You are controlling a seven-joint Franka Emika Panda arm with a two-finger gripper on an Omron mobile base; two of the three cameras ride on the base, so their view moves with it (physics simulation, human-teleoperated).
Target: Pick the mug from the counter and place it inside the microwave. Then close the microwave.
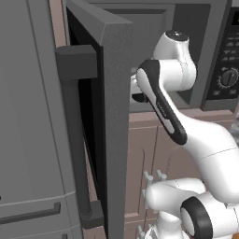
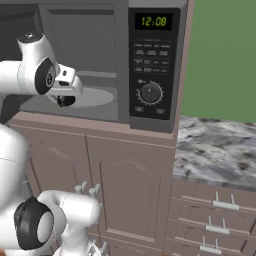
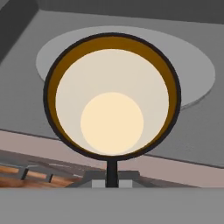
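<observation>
A kitchen: a built-in microwave [image 2: 150, 65] sits above brown cabinet doors [image 2: 125, 190], beside a marbled stone counter [image 2: 215, 147] with drawers [image 2: 215, 220].

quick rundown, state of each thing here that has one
microwave: door swung wide open, clock lit, reads 12:08
mug: upright, empty, held over the cavity's front edge by the turntable
gripper: at the cavity mouth, fingers closed on the mug's handle

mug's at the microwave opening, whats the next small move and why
Probably ease the pincer a little deeper and lower. It holds the mug at the front of the open microwave, and the hand view shows the mug over the near rim of the round plate, with the front sill just behind it, so releasing here looks too near the edge.
</observation>
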